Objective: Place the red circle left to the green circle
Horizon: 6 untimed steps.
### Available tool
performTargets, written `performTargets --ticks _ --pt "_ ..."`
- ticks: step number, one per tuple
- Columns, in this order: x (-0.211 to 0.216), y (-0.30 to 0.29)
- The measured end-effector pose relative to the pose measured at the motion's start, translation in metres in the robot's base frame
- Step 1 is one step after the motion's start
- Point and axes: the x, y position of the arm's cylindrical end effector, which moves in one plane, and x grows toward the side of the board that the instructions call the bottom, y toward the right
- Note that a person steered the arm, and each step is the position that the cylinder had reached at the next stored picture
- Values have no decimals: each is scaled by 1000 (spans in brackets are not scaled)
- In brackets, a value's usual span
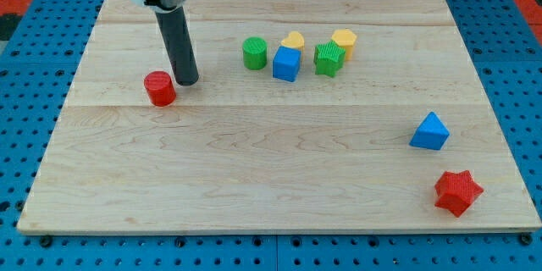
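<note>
While the rod comes down from the frame's top left, my tip [187, 82] sits on the wooden board [254, 169] just right of the red circle [159, 88], at upper left of the frame, touching it or nearly so; can't tell which. No pincer on this rig, just the plain rod, so nothing is grasped.

Red circle: upright, on the board's left part, well left of the green circle [254, 53] and a bit lower in the frame. Bare wood lies between the two.

Green circle: leftmost of a cluster at upper centre. Just right of it is the blue cube [287, 64], near but w/ a thin gap. Behind the cube, toward the frame's top, a yellow block [293, 41] peeks out, shape looks heart-like but partly hidden. Right of the cube is a green star-ish ribbed block [328, 58], close to or touching the cube. Above-right of that is a 2nd yellow block [344, 41], approx. hexagonal, touching or just beside the green one.

Far right, well apart from the cluster: blue triangle [430, 131] at mid-right, red star [457, 191] below it near the board's lower right corner. Those two are near each other, not touching.

Board rests on a blue pegboard table [34, 59].
</note>
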Motion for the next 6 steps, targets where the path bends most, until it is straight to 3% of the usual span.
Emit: performTargets --ticks 1,2,3,4,5,6 --pt "68 26" --pt "63 -26" --pt "12 -86" --pt "-16 -70" --pt "-11 -24" --pt "27 -23"
